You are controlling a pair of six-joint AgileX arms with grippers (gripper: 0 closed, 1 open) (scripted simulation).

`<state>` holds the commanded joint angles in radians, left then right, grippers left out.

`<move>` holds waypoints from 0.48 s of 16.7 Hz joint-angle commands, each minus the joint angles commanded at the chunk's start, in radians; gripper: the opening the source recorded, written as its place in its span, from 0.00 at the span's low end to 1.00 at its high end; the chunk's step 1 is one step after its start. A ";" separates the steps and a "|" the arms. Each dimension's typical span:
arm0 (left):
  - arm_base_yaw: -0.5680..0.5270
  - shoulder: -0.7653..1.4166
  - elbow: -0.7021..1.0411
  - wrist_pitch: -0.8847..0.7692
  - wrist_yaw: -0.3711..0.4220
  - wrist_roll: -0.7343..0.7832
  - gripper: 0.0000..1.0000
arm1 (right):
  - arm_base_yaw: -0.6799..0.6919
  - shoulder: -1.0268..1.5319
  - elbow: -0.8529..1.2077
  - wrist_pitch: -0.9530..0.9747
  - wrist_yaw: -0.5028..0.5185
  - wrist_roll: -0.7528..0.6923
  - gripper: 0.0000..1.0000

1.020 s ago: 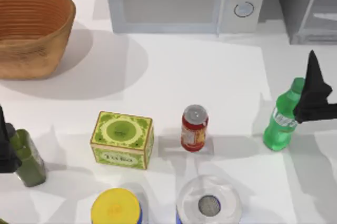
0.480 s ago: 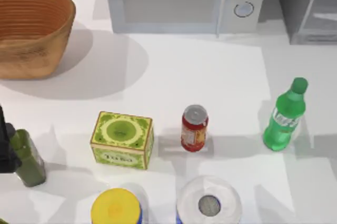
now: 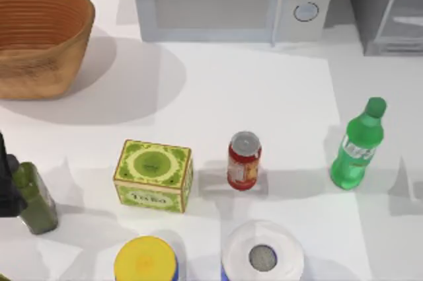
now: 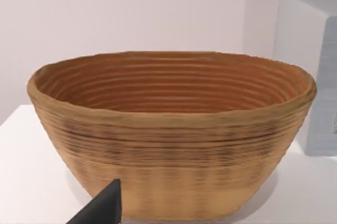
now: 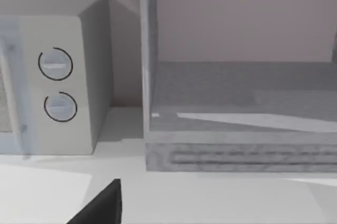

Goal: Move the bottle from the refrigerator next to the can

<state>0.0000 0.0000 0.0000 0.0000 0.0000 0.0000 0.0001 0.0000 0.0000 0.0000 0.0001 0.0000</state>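
The bright green translucent plastic soda bottle (image 3: 357, 150) stands upright on the white tabletop (image 3: 218, 96), out of the grey glass-doored refrigerator (image 3: 386, 6) and to the right of the small red cylindrical can (image 3: 244, 160), a clear gap between them, so the placement looks done. The left hand (image 3: 6, 182) sits parked at the left edge beside a dark olive square bottle (image 3: 36, 198); whether either hand is apart or together I cannot tell
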 joint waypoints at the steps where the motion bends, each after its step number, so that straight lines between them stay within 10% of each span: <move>1: 0.000 0.000 0.000 0.000 0.000 0.000 1.00 | 0.000 0.000 0.000 0.000 0.000 0.000 1.00; 8: 0.000 0.000 0.000 0.000 0.000 0.000 1.00 | 0.002 -0.047 0.046 -0.064 0.002 -0.002 1.00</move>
<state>0.0000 0.0000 0.0000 0.0000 0.0000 0.0000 0.0019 -0.0474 0.0460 -0.0641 0.0023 -0.0017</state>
